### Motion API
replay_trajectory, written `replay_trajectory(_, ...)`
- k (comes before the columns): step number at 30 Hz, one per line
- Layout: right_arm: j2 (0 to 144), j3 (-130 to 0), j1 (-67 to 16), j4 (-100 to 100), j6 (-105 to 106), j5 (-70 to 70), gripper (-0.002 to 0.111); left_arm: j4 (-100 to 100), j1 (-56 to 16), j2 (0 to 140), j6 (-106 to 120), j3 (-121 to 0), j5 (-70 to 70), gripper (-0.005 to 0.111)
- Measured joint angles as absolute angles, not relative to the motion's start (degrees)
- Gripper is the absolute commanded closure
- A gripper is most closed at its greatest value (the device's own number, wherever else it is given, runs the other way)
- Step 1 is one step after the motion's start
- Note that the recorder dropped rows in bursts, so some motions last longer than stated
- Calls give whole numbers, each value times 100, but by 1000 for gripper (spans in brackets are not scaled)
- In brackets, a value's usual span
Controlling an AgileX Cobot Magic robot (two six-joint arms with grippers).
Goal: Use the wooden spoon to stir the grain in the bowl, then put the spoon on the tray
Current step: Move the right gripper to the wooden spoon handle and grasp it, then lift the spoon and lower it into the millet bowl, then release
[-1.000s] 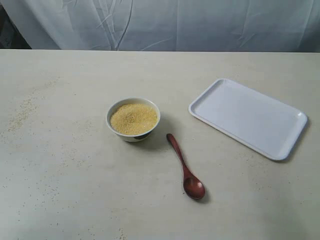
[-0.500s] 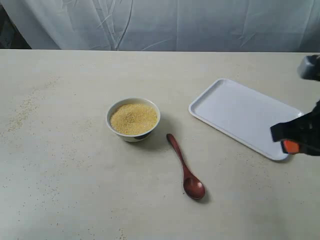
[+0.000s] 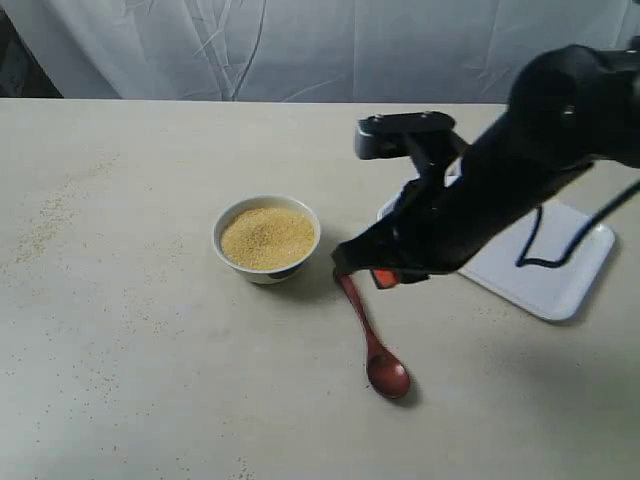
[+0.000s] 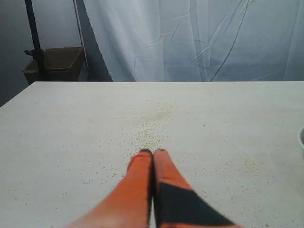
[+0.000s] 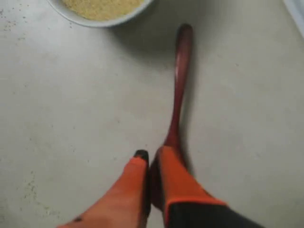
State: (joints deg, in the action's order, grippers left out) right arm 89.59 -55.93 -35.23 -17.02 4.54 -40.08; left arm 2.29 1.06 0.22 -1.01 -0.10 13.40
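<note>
here, nothing is done yet: the right gripper (image 5: 148,154), just opening and empty, hovers over the wooden spoon (image 3: 365,330), which lies on the desk (image 3: 120,350) beside the bowl (image 3: 216,238), toward the near edge; the grain (image 3: 268,236) looks unstirred, and the tray (image 3: 570,270) awaits the spoon.

Exterior view: you look from the near side of the table (image 3: 120,380), raised and tilted down, facing the white curtain (image 3: 300,50) behind its far edge. The frame is wide enough to hold the bowl (image 3: 266,238), wooden spoon (image 3: 372,340) and tray (image 3: 560,275) together.
Left wrist view: you sit low over the table, looking almost level along the left gripper (image 4: 153,153) toward that curtain.
Right wrist view: you are close in, looking steeply down past the right gripper (image 5: 152,154) onto the spoon's handle.
Shared, exterior and left wrist: curtain, loose grains (image 4: 149,135) on the table, a sliver of bowl rim.
Shared, exterior and right wrist: spoon, bowl rim, tray corner.
</note>
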Motion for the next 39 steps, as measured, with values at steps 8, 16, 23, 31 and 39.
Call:
replay_trajectory(8, 10320, -6325, -3652, -1523, 390, -3682, 72, 229, 106, 22, -101, -10, 1330, 107)
replay_trajectory(16, 11053, -6358, -3652, -1067, 43, -3338, 72, 229, 106, 22, -101, -10, 1330, 107)
replay_trajectory(23, 11281, -6375, -3652, -1029, 0, -3000, 78, 229, 106, 22, -101, -10, 1330, 107)
replay_trajectory(31, 11160, -6727, -3652, -857, -214, -3555, 108, 229, 106, 22, -101, -10, 1330, 107)
replay_trajectory(39, 10644, -7538, -3670, 975, -4540, -2220, 108, 229, 106, 22, -101, -10, 1330, 107)
